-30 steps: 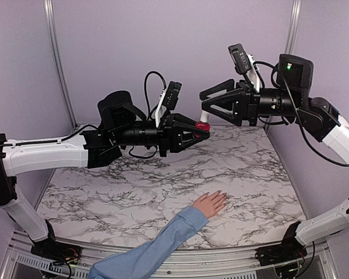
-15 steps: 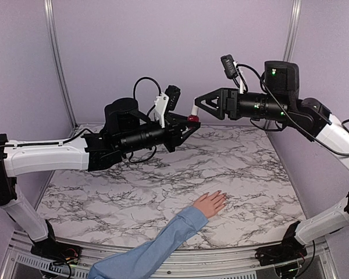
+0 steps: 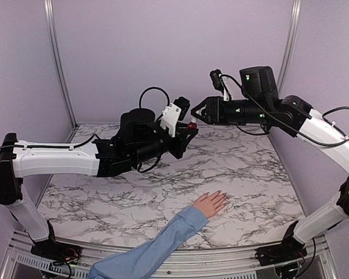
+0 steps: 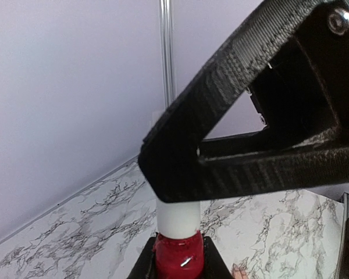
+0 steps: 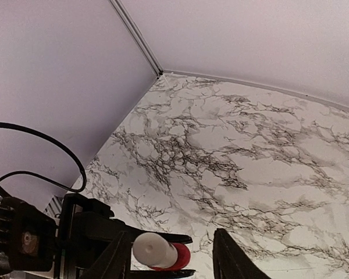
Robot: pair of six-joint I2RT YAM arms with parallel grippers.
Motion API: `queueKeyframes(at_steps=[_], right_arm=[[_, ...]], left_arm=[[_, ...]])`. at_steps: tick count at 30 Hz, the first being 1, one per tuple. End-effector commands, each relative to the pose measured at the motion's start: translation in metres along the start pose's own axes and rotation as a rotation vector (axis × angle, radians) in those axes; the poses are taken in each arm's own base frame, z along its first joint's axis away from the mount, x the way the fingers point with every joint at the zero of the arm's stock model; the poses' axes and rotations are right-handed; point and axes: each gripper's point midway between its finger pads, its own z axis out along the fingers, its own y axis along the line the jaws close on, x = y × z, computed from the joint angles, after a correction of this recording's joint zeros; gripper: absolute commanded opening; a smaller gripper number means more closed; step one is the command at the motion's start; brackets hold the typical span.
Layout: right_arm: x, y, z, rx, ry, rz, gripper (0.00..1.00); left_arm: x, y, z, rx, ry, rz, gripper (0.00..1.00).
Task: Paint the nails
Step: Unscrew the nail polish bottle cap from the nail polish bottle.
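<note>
A light-skinned hand point(image 3: 209, 204) in a light blue sleeve lies flat on the marble table. Its nails point(image 3: 221, 195) are tiny pinkish specks at the fingertips. High above the table, my left gripper point(image 3: 189, 127) is shut on a small red nail-polish bottle point(image 4: 178, 259) with a white cap point(image 4: 177, 218). My right gripper point(image 5: 171, 263) stands open around that cap point(image 5: 153, 249). One of its fingers point(image 5: 114, 260) is close beside the cap and the other finger point(image 5: 230, 259) is well apart. In the top view the right gripper point(image 3: 193, 116) meets the bottle point(image 3: 191, 124).
The marble tabletop point(image 3: 134, 192) lies below both arms. Lilac walls with metal posts point(image 3: 57, 58) close the back and sides. The sleeved forearm point(image 3: 151, 250) reaches in from the near edge between the arm bases.
The left arm has shifted right and the right arm has swung left. The left gripper has kept the bottle, and the right gripper has come down around the white cap, its jaws narrower than before.
</note>
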Motion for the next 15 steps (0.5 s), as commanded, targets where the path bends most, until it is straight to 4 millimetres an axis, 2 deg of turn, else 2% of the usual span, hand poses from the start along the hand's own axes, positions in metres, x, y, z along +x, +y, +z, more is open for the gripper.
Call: queueKeyframes(at_steps=[1,9,15], right_arm=[[-0.0129,0.0023,-0.0043,0.042,-0.032,0.019,0.43],[-0.0089,0.0041,-0.0004,0.039,-0.025,0.02,0.27],[-0.0102,0.0116,-0.002,-0.005,-0.034,-0.003,0.14]], left_arm=[[-0.0126,0.0035,0.0055,-0.067,-0.02,0.041,0.0],[-0.0072,0.0045,0.0131,-0.099,-0.001,0.06,0.0],[-0.0108,0.0006,0.0125,-0.074,-0.007,0.066,0.0]])
